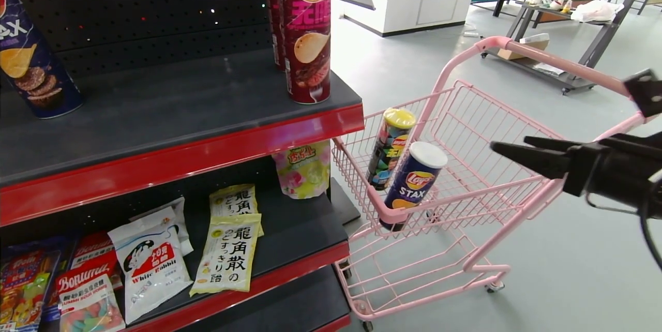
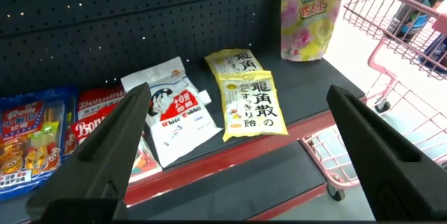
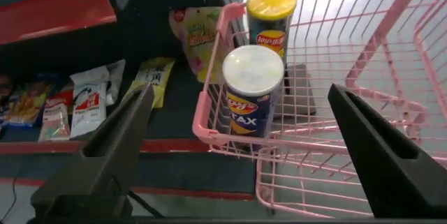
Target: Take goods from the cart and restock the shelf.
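Head view: shelf (image 1: 155,115) on the left, pink cart (image 1: 543,60) just beside its right end. Two cans in the cart basket, at the corner nearest the shelf: white-lid can (image 1: 414,182) in front, yellow-lid can (image 1: 390,148) just behind, both leaning a bit. Right gripper (image 1: 509,145) is over the cart's right side, tips pointing twd the cans, well apart from them. On the top board: red can (image 1: 309,32) upright at the right end, blue can (image 1: 31,63) tilted at far left. Lower board (image 1: 300,228) holds flat snack packs: white bag (image 1: 152,265), yellow bags (image 1: 227,254) overlapping, pink-green bag (image 1: 302,169) upright at the back right.

Left wrist view: left gripper (image 2: 237,91) is in front of the lower board, jaws wide apart, nothing btwn them. White bag and yellow bags lie beyond the tips; cart edge is at the side.

Right wrist view: right gripper jaws spread wide, holding nothing. White-lid can is seen btwn the fingers but farther off, against the cart's front rim; yellow-lid can behind it.
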